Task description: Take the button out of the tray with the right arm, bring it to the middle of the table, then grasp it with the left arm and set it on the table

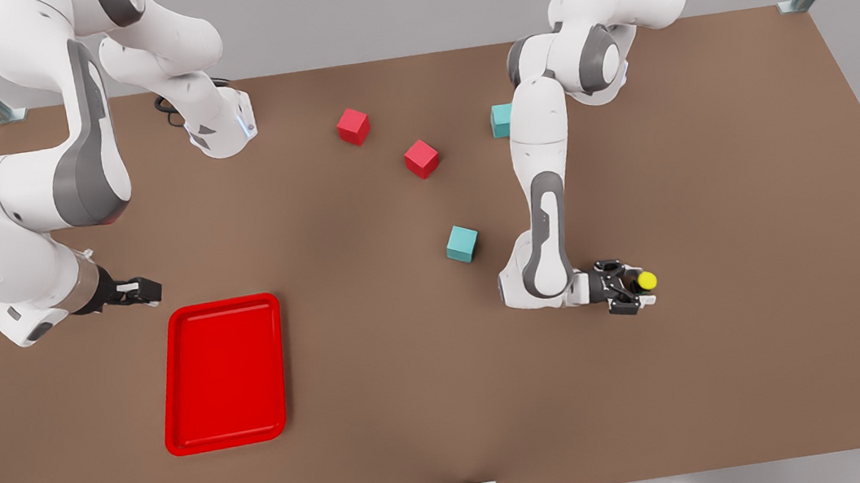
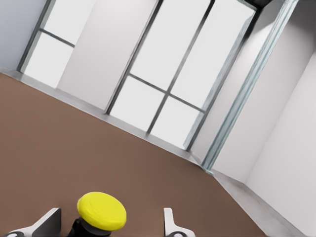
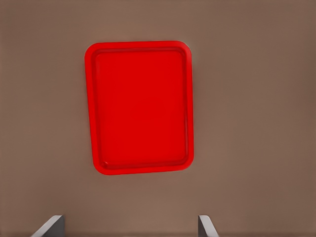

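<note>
Black two-finger left gripper (image 1: pixel 633 288), on the white arm at the front view's right, sits low over the flat matte brown table (image 1: pixel 781 362) with its fingers spread. Between them, in the left wrist view, stands the tiny push-button (image 2: pixel 98 215) with its dark boxy body and round yellow cap, a gap of bare table showing on each side of the cap, so the fingers (image 2: pixel 170 224) flank it without pressing on it. From the front the button (image 1: pixel 646 281) sits at the gripper's tip, well apart from the cubes and a long way from the table's edges, with open brown surface all round it.

Over at the front view's left, the right gripper (image 1: pixel 145 291) hangs just beyond the far short end of the flat bright red rectangular tray (image 1: pixel 223 373), its fingers parted and holding nothing. That arm waits there. Its wrist view looks down on the tray (image 3: pixel 139 106), rounded corners and low rim plain to see, with bare table on every side.

Two red cubes (image 1: pixel 353 126) (image 1: pixel 421 159) and two teal cubes (image 1: pixel 462 243) (image 1: pixel 501 120) lie scattered toward the far middle of the table, the nearer teal one just beside the left arm's forearm.
</note>
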